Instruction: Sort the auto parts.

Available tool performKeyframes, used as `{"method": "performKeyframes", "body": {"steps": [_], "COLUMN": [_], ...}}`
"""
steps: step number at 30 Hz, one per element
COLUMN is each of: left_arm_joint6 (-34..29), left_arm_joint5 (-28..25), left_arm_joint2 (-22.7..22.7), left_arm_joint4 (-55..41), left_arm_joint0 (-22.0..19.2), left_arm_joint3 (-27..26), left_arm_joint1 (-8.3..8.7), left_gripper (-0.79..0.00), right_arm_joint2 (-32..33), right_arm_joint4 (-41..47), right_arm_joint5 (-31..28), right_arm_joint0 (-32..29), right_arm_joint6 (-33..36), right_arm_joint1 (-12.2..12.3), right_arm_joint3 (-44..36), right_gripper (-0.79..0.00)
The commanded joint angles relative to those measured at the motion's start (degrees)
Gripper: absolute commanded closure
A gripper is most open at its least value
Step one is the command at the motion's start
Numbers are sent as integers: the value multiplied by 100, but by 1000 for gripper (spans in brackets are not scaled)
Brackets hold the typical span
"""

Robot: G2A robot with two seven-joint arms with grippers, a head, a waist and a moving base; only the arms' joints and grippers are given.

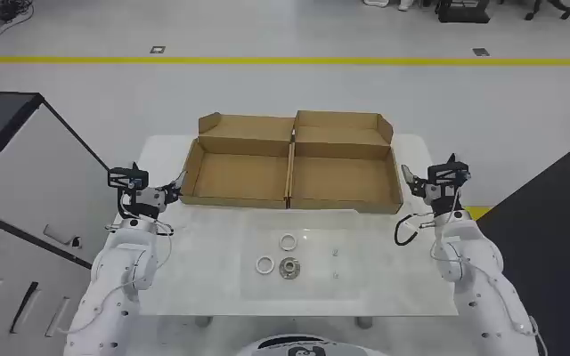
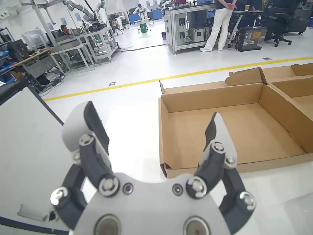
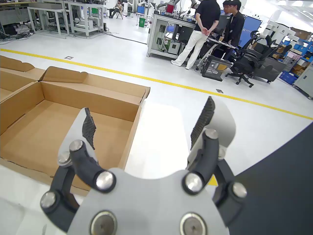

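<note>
Sorting has apparently not begun: a white ring (image 1: 289,241), a second ring (image 1: 265,264) and a metal hub (image 1: 289,268) lie close together on the table (image 1: 205,276), short of the left box (image 1: 236,176) and right box (image 1: 343,182). The left gripper (image 2: 151,113) and right gripper (image 3: 148,106) flank the boxes, jaws apart, holding nothing. The next move likely calls for descending onto one part. No legible markings on parts or boxes.

The left shallow brown cardboard box (image 1: 239,173) and the right shallow brown cardboard box (image 1: 343,178) are matt corrugated board, rough and frayed at the cut corners. The white desk (image 1: 214,267) is smooth with a faint sheen. On it, the farther white ring (image 1: 289,241) and the nearer white ring (image 1: 265,264) look like smooth plastic, and the round grey part (image 1: 288,268) looks like dull metal. The left end effector (image 2: 152,113) and the right end effector (image 3: 148,106) have satin silver metal plates, matt black plastic links, bright polished screws and black ribbed pads (image 2: 96,125).
</note>
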Motion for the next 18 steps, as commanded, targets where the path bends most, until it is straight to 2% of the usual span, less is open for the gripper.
{"method": "performKeyframes", "body": {"steps": [1,7,18], "left_arm_joint6": [0,0,0], "left_arm_joint5": [0,0,0], "left_arm_joint2": [0,0,0], "left_arm_joint4": [0,0,0], "left_arm_joint0": [0,0,0], "left_arm_joint3": [0,0,0], "left_arm_joint1": [0,0,0], "left_gripper": [-785,-785,-785], "right_arm_joint2": [15,202,680], "right_arm_joint4": [-70,-239,-32], "right_arm_joint5": [-36,-537,-2073], "right_arm_joint0": [10,-10,19], "right_arm_joint6": [-38,223,1368], "right_arm_joint1": [4,43,160], "right_arm_joint3": [-31,-390,-1330], "right_gripper": [-785,-785,-785]}}
